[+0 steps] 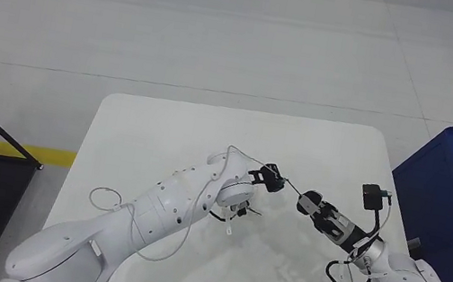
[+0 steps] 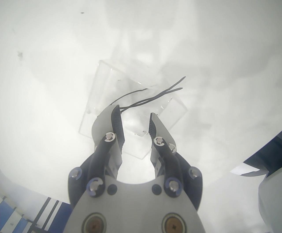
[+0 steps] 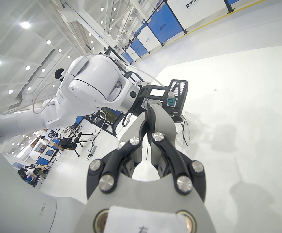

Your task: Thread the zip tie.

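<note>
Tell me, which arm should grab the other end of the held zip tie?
Probably left: the left pincer is open and near, while the right pincer is shut on the zip tie.

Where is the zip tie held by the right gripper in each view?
Top view: the zip tie is a thin line just ahead of the right gripper.
Right wrist view: the tie is clamped in that gripper's shut fingers.
Left wrist view: cannot tell it from the loose ties on the clear tray.
Shared landmark: the white table.
</note>
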You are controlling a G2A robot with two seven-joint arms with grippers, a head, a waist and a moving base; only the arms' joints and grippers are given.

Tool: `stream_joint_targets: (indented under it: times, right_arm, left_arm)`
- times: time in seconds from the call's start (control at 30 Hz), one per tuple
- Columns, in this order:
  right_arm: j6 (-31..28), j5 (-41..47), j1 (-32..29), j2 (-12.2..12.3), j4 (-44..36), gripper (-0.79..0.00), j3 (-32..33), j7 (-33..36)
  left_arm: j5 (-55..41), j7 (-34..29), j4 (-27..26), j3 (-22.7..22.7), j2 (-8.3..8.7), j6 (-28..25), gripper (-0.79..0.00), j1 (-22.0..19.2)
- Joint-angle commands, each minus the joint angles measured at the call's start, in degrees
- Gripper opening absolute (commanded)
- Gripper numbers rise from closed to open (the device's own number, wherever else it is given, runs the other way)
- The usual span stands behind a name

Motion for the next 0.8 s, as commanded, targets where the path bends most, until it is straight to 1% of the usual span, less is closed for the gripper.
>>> stream_joint_targets:
  times: [0.0,0.33,0.43,0.5,0.63,0.73,0.77]
  right_arm:
    - [0.0,0.0,0.0,0.0,0.0,-0.785,0.0,0.0]
    - [0.0,0.0,0.0,0.0,0.0,-0.785,0.0,0.0]
    - [0.0,0.0,0.0,0.0,0.0,-0.785,0.0,0.0]
    - [0.0,0.0,0.0,0.0,0.0,-0.785,0.0,0.0]
    - [0.0,0.0,0.0,0.0,0.0,-0.785,0.0,0.0]
    - [0.0,0.0,0.0,0.0,0.0,-0.785,0.0,0.0]
    - [0.0,0.0,0.0,0.0,0.0,-0.785,0.0,0.0]
  left_arm:
    - [0.1,0.5,0.5,0.1,-0.30,-0.3,-0.542,0.0]
    - [-0.3,1.5,6.0,1.6,-2.63,-3.2,-0.536,-1.0]
    - [-0.4,1.9,7.3,1.8,-3.29,-3.6,-0.545,-1.3]
    - [-0.5,2.2,8.1,1.9,-3.70,-3.8,-0.566,-1.5]
    - [-0.5,2.7,9.4,2.2,-4.45,-4.2,-0.554,-1.5]
    - [-0.4,3.2,10.1,2.4,-4.95,-4.4,-0.570,-1.6]
    - [-0.3,3.3,10.3,2.4,-5.05,-4.5,-0.594,-1.6]
